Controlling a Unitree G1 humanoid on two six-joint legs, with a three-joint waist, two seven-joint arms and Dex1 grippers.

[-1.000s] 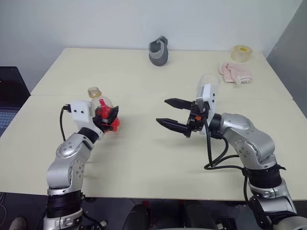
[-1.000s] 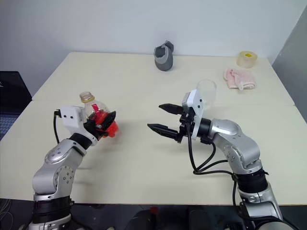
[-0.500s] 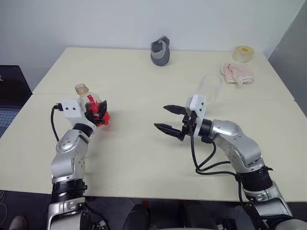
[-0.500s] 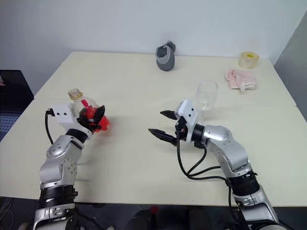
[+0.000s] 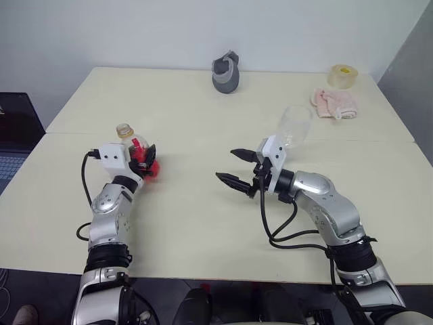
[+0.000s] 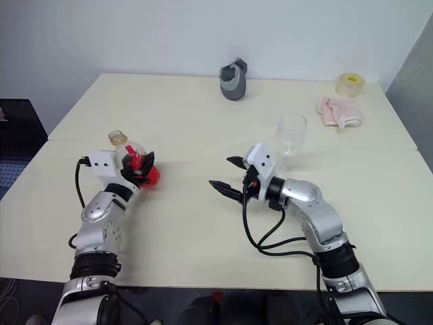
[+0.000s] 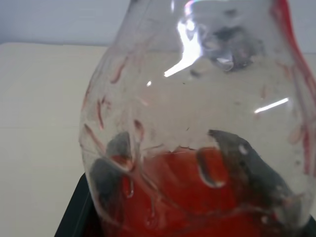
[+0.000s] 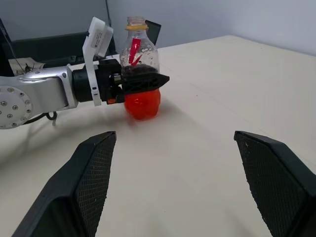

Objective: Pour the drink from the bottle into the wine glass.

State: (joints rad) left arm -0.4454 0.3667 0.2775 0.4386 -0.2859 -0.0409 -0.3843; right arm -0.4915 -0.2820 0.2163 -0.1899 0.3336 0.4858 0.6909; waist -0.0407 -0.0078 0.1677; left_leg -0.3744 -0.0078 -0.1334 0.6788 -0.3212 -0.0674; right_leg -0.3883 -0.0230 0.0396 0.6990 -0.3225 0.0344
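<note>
place: a plain office or lab room
walls: bare, white, a grey panel at the right edge
tabletop: two cream tables pushed together, seam visible
equipment: an open laptop on a side surface at the left

free room: wide bare bench between left end effector and right end effector | in the way: wine glass at 1 o'clock, just behind right end effector | far edge: grey cup at 12, cloth and tape roll at 2
</note>
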